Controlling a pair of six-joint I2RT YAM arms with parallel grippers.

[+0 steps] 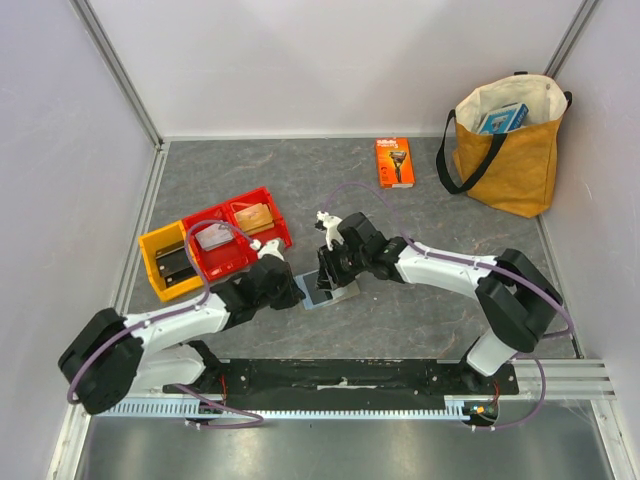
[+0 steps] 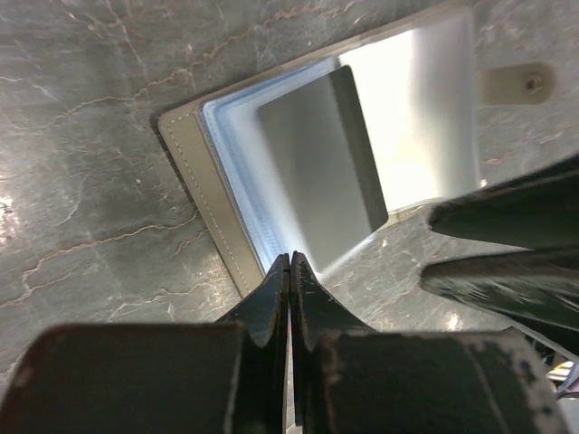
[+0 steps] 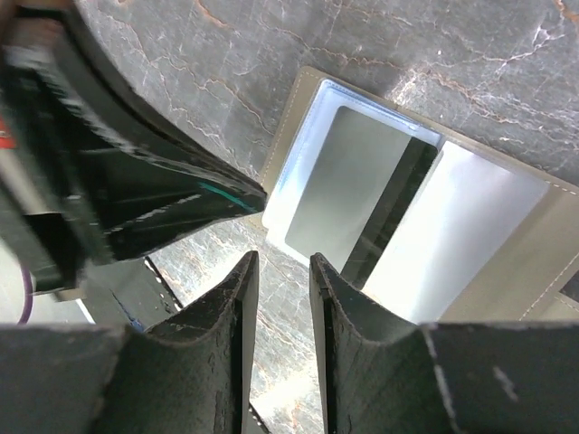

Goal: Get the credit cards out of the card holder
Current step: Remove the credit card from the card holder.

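1. Lying open and flat on the grey marbled table [image 1: 250, 170], the card holder [image 1: 328, 292] sits between my two grippers.
2. Its stitched grey border frames a light blue lining. One glossy credit card [image 3: 348, 185] with a dark stripe shows against it.
3. My left gripper [image 2: 289, 264] is pressed fully together, with its tips at the holder's edge.
4. My right gripper [image 3: 280, 271] hangs over the opposite edge, jaws slightly apart, nothing between them.
5. Bare tabletop lies in front and to the right.
6. Red bins [image 1: 245, 197] and a yellow bin [image 1: 150, 250] crowd the left arm.
7. An orange razor package [image 1: 394, 162] and a tan bag [image 1: 510, 160] sit well apart, near the white back wall.
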